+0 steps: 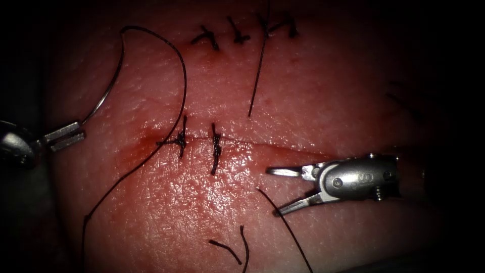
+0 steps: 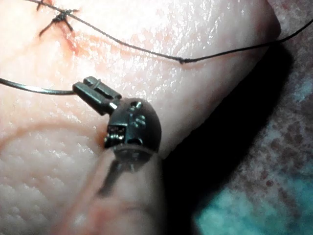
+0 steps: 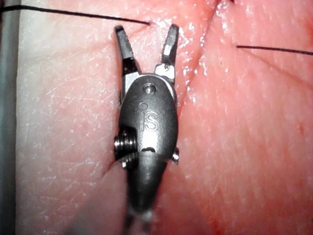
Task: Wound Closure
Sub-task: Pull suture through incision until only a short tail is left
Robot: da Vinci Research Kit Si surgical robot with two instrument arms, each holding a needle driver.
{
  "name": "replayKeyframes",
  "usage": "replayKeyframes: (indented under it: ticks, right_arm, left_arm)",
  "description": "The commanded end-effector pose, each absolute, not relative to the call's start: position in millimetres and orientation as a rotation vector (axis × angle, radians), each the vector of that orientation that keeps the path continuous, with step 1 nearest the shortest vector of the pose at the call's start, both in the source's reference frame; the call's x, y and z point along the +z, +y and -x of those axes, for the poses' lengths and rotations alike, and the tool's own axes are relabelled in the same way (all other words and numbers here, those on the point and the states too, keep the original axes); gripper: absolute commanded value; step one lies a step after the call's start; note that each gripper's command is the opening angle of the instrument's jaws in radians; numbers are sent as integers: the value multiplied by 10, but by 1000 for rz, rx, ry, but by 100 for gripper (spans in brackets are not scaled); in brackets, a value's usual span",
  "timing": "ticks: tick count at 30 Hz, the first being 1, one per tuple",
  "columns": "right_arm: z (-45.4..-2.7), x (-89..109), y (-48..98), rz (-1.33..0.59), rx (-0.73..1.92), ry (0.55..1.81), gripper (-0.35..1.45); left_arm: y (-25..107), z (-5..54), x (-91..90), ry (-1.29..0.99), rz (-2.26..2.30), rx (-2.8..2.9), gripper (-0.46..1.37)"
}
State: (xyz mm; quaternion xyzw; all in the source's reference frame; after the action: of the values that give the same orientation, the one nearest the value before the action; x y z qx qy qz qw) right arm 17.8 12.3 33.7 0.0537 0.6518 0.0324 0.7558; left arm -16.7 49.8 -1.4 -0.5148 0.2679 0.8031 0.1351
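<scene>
Left hand [image 1: 65, 136]: closed on one end of the needle [image 1: 112, 81], held clear of the tissue [image 1: 313, 101], far left. Thread [image 1: 174, 116] trails to the cut [image 1: 283, 146]. Right hand [image 1: 275, 192]: open, empty, right of two stitches [image 1: 215, 149]. Step: mid-stitch; the thread is already through both sides of the cut.

We see the left tool [image 1: 64, 136] gripping the needle [image 1: 112, 81] clear of the tissue [image 1: 313, 101]; the right tool [image 1: 275, 192] gapes empty.

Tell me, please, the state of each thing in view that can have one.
Left tool: jaws shut on the needle's end.
Needle: held above the tissue, out of it, left of the stitches.
Right tool: jaws open, holding nothing.
Cut: two stitches across its left part, the rest unstitched.
Thread: slack, trailing over the tissue.
</scene>
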Motion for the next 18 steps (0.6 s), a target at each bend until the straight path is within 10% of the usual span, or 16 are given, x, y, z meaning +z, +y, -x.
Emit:
replayKeyframes:
  ticks: [1, 2, 3, 18]
  right_arm:
    - [-181, 337, 123, -117, 69, 1423, 46]
    - [-181, 337, 123, -118, 67, 1424, 36]
    - [-182, 337, 122, -127, 56, 1426, -32]
    - [-183, 329, 110, -134, -85, 1401, -35]
  left_arm:
    - [497, 167, -15, 773, 1491, 2330, -35]
    - [497, 167, -15, 773, 1491, 2330, -35]
    - [497, 167, -15, 776, 1492, 2327, -35]
    - [497, 165, -18, 774, 1492, 2328, -35]
